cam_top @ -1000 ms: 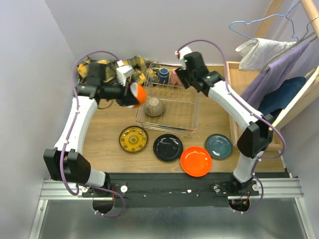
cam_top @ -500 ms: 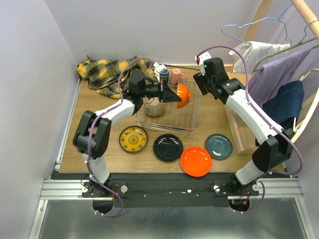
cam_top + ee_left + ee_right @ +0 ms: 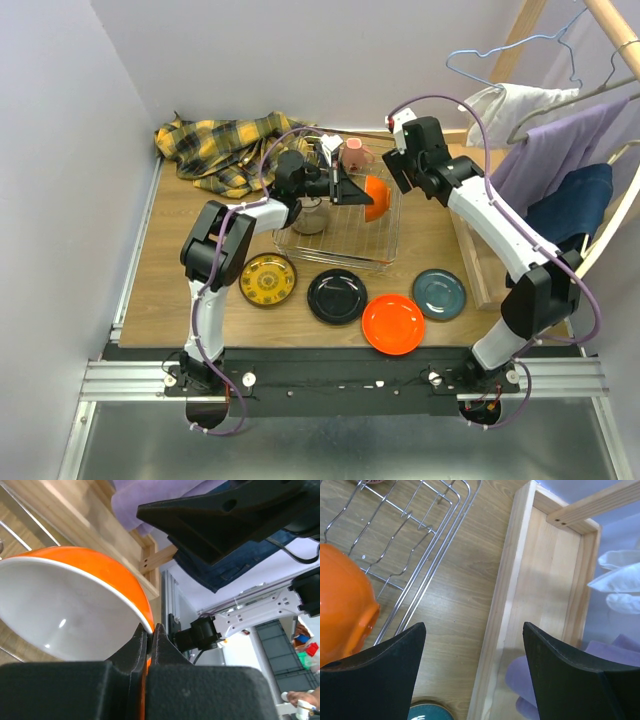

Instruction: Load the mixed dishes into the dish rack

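While the left end effector (image 3: 350, 190) reaches over the dish rack (image 3: 385, 262), its fingers (image 3: 136, 645) are pinched narrowly on the white-edged rim of the orange bowl (image 3: 372, 196), which hangs tipped on its side above the right half of the rack, its white inside facing the wrist camera. The rack sits toward the far edge of the tabletop (image 3: 180, 270), slightly right of the middle, with a beige bowl (image 3: 310, 213) in its left part and a pinkish cup (image 3: 353, 153) at its far side; whether the cup stands inside the wires cannot be told. The right end effector (image 3: 400, 168) hovers near the rack's far right corner, its jaws spread wide and holding nothing, and its wrist view looks down on the rack's right wires, bare wood and the wooden frame (image 3: 545, 580) along the right edge. 4 plates lie in a row by the near edge: a yellow patterned plate (image 3: 267, 279), a black plate (image 3: 336, 296), an orange plate (image 3: 393, 323) and a teal plate (image 3: 438, 294). A plaid cloth (image 3: 215, 145) is bunched in the far left corner.
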`<state>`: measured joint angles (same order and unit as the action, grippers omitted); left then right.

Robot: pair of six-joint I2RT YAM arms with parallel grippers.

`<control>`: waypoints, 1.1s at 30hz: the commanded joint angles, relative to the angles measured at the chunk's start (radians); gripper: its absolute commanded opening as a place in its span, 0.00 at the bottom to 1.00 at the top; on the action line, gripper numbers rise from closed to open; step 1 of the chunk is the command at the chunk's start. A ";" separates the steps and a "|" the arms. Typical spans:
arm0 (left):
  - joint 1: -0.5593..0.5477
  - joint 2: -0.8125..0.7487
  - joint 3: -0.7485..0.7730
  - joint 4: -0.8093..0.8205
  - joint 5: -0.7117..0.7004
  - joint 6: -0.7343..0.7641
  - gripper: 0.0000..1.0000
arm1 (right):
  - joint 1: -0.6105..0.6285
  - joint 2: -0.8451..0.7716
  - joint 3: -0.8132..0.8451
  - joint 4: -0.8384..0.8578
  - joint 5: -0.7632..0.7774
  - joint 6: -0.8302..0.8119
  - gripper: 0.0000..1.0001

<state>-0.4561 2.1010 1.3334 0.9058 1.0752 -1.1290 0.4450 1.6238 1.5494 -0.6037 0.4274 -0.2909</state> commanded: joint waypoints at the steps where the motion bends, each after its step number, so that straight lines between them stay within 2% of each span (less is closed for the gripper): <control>1: -0.016 -0.015 0.018 -0.207 0.000 0.153 0.00 | -0.003 0.021 0.043 0.002 -0.029 -0.005 0.86; 3: -0.021 -0.016 0.032 -0.319 -0.014 0.217 0.00 | -0.003 0.022 0.043 0.007 -0.035 -0.002 0.86; 7: -0.041 0.013 0.136 -0.663 -0.031 0.420 0.00 | -0.003 0.028 0.038 0.015 -0.045 -0.001 0.86; 10: -0.052 0.025 0.171 -0.801 -0.046 0.477 0.00 | -0.003 0.031 0.043 0.018 -0.053 0.001 0.86; 16: -0.047 0.004 0.185 -0.960 -0.083 0.566 0.01 | -0.003 0.044 0.057 0.018 -0.070 0.007 0.86; 18: -0.038 -0.004 0.161 -0.967 -0.072 0.580 0.02 | -0.005 0.047 0.060 0.019 -0.076 0.010 0.86; 21: -0.030 -0.018 0.153 -1.037 -0.080 0.647 0.10 | -0.003 0.051 0.069 0.019 -0.084 0.010 0.86; 22: -0.026 -0.031 0.158 -1.086 -0.093 0.667 0.20 | -0.005 0.053 0.074 0.018 -0.085 0.010 0.86; 26: -0.006 -0.105 0.148 -1.176 -0.174 0.762 0.36 | -0.003 0.054 0.080 0.016 -0.096 0.012 0.86; 33: 0.037 -0.235 0.109 -1.320 -0.388 0.870 0.41 | -0.003 0.051 0.069 0.018 -0.122 0.013 0.86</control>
<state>-0.4507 1.9781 1.4693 -0.2882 0.8581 -0.3599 0.4446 1.6661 1.5970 -0.5964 0.3443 -0.2886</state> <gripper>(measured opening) 0.395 0.857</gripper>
